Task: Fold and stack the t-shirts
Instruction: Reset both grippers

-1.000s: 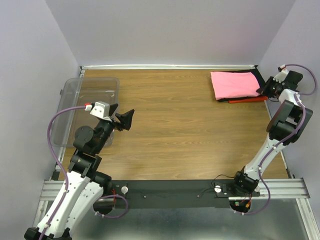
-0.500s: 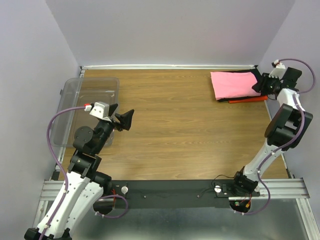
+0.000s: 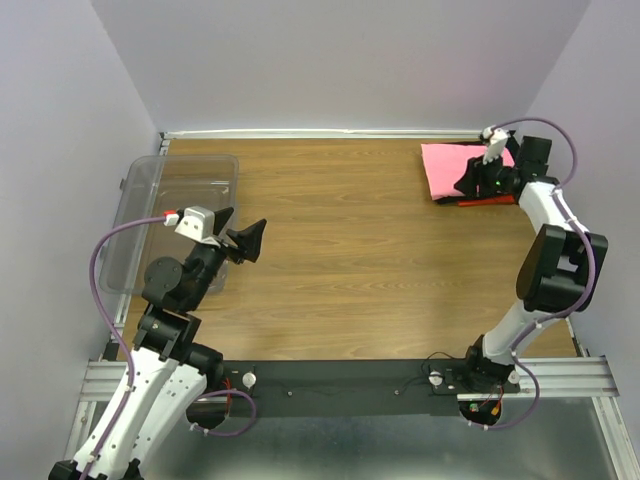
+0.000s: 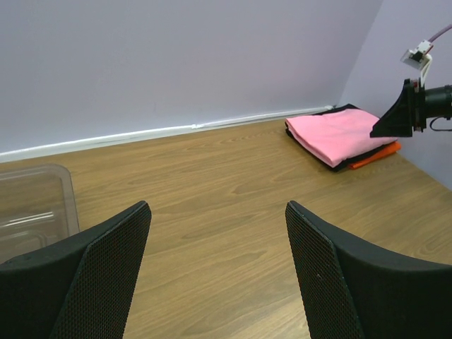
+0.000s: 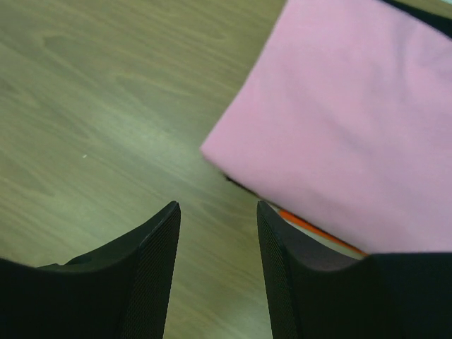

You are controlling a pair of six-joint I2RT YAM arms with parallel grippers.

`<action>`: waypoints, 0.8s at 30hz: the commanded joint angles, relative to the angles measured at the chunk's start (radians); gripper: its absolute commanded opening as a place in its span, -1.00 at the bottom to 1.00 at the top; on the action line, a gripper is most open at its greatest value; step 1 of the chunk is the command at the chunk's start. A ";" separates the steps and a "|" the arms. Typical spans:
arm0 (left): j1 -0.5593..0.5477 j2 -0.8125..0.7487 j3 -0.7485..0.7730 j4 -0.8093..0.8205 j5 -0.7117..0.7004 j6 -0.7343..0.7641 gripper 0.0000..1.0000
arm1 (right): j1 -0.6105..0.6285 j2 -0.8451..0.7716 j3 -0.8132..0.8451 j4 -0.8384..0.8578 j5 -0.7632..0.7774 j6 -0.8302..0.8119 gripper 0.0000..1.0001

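Folded bright pink cotton t-shirt (image 3: 452,168) is being kept topmost on the black t-shirt (image 4: 347,109) and orange-red t-shirt (image 4: 378,154), at the far right bench (image 3: 350,260) corner. Right tool (image 5: 219,212) is being held over the stack's edge, jaws parted and empty, likely release clearance. Left tool (image 4: 219,212) is being held wide and empty, well apart.

I see the pink t-shirt (image 3: 452,170) folded into a flat, smooth rectangle on top of a stack in the far right corner of the worktop (image 3: 350,250). The black t-shirt (image 4: 346,109) lies directly under it, showing only as a thin dark edge and a strip at the back. The orange-red t-shirt (image 4: 375,156) is at the bottom, peeking out along the stack's near side.
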 commanded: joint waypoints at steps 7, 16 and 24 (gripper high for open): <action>0.006 -0.042 0.014 -0.036 -0.081 0.006 0.71 | 0.085 -0.184 -0.100 -0.064 0.054 -0.028 0.22; 0.004 -0.036 0.033 -0.064 -0.187 -0.009 0.72 | 0.091 -0.353 -0.168 -0.064 0.126 -0.009 0.32; 0.090 0.111 0.109 -0.131 -0.263 -0.029 0.87 | 0.091 -0.565 -0.284 0.014 0.378 0.076 1.00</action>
